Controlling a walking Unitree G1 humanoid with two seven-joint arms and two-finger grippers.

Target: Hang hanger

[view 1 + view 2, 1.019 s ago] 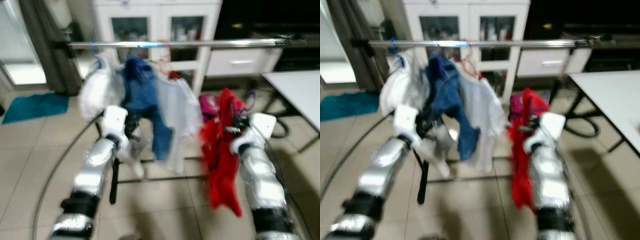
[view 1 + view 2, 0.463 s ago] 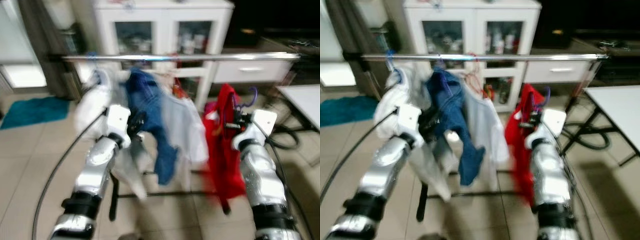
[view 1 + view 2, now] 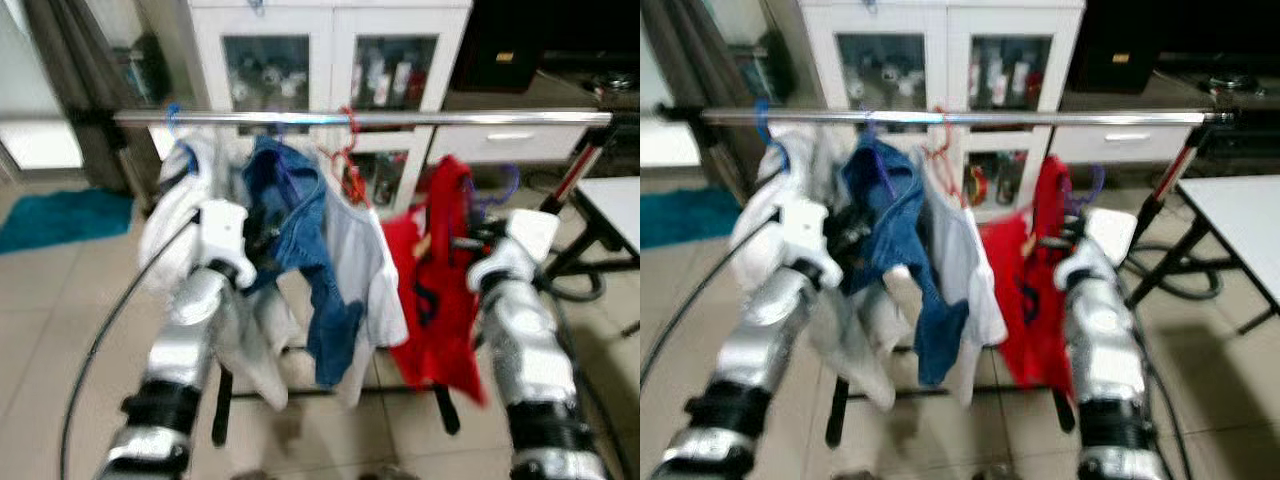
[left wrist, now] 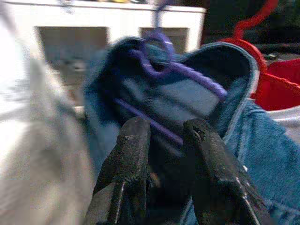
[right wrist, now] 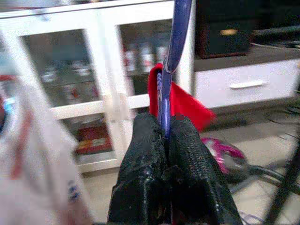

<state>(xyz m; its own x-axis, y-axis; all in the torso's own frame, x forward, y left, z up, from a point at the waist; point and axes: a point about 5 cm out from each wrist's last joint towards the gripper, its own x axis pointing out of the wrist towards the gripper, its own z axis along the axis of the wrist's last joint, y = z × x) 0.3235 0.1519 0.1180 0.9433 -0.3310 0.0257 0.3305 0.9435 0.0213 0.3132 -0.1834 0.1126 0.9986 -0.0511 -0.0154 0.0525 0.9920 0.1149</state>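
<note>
The right hand (image 5: 164,140) is clamping its two black fingers on the neck of the thin purple plastic hanger (image 3: 1080,195) carrying the red garment (image 3: 1025,290), with the horizontal silver metal clothes rail (image 3: 1040,118) lying at about twelve o'clock above the hook, its long axis running nine to three; the right arm is the nearer one. The left hand (image 4: 161,154) is sitting slightly open against the blue denim garment (image 3: 300,230) on its own purple hanger. No brand or readable writing is showing.
</note>
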